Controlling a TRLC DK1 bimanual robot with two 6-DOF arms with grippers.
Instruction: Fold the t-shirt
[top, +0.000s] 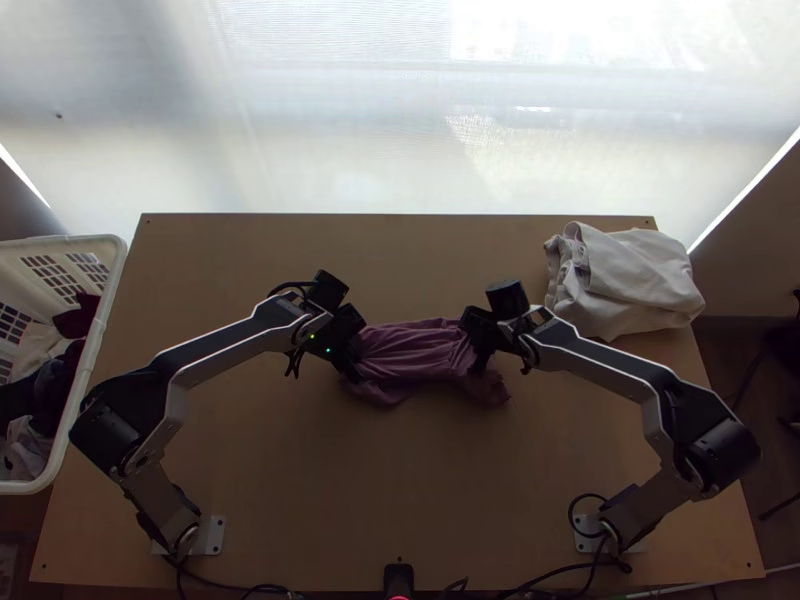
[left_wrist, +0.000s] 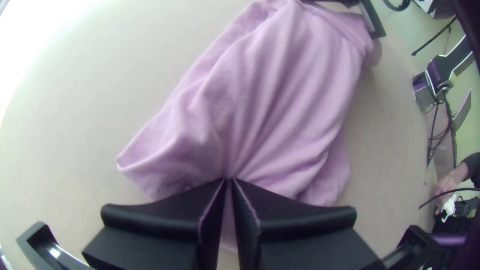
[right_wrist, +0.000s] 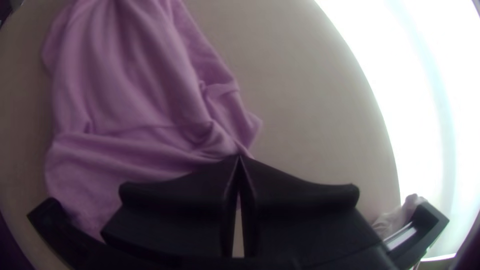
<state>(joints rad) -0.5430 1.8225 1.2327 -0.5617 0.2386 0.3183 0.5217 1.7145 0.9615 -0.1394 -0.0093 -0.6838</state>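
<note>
with our left gripper (left_wrist: 229, 181) and right gripper (right_wrist: 240, 157) both pinched closed on the rumpled t-shirt (top: 415, 350) on the bench (top: 400, 480), we expect light, floppy cloth, best held by its corners.

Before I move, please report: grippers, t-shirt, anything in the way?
Left gripper, right gripper: jaws shut on t-shirt. It lies bunched on table. White cloth far right, apart.
</note>
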